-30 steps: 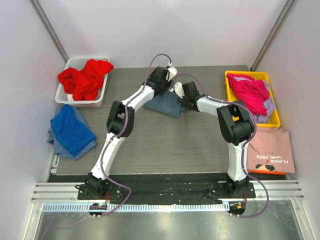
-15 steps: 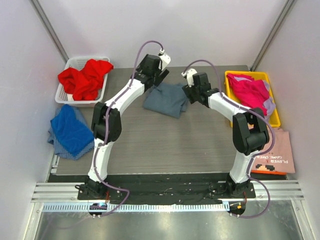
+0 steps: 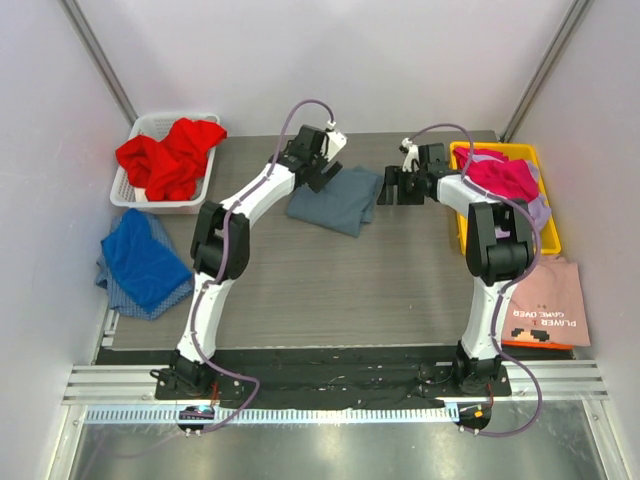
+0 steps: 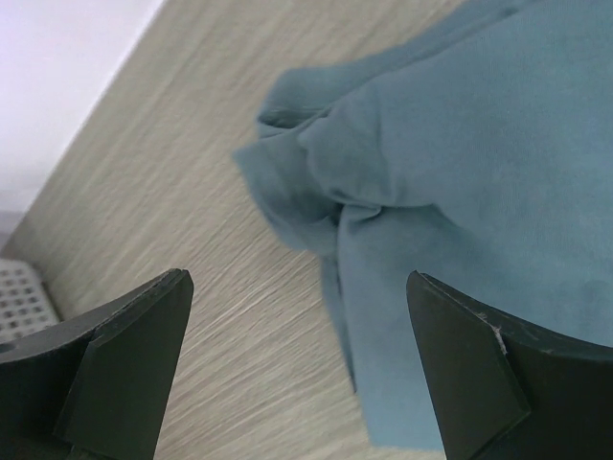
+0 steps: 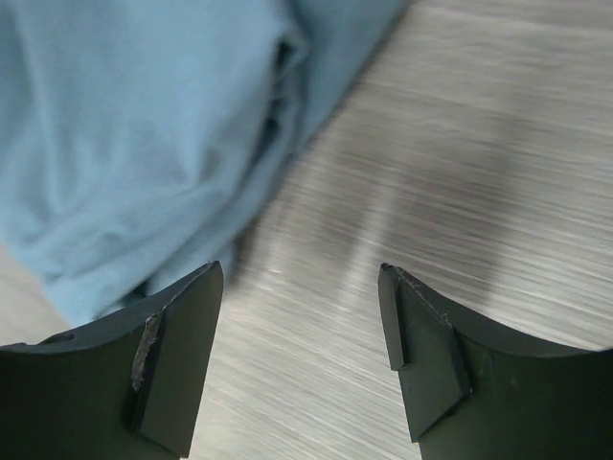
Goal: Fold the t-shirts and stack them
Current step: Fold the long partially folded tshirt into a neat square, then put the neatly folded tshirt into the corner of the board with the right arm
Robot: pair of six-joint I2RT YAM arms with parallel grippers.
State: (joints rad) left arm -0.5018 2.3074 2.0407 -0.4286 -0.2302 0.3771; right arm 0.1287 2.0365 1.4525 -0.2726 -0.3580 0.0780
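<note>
Pulling apart over the grey shirt (image 3: 335, 200), both arms now stand clear of it. A second ago the two claws met close together above the cloth in the upper middle of the overhead view, hiding only its upper part. Now the left claw (image 3: 320, 175) hangs at the shirt's upper left corner. The right claw (image 3: 391, 189) sits just off its right edge, nearer the yellow tray (image 3: 520, 148).

Both claws are released. Each wrist view shows the fingers spread wide with nothing between them, only grey cloth and bare worktop (image 3: 330, 290) below. The shirt lies on the worktop as a compact folded packet, slightly skewed, with one bunched corner showing in the left wrist view.

This likely means the fold on the grey shirt is finished or nearly so. Much of the task seems left. A red shirt (image 3: 165, 155) sits crumpled in the white basket (image 3: 160, 204) at upper left, and a magenta shirt (image 3: 500, 180) is heaped in the tray at upper right. A blue shirt (image 3: 145, 258) lies at the left edge and a pink shirt (image 3: 545, 300) at lower right, both well apart from the grey one, so no single stack exists yet.
</note>
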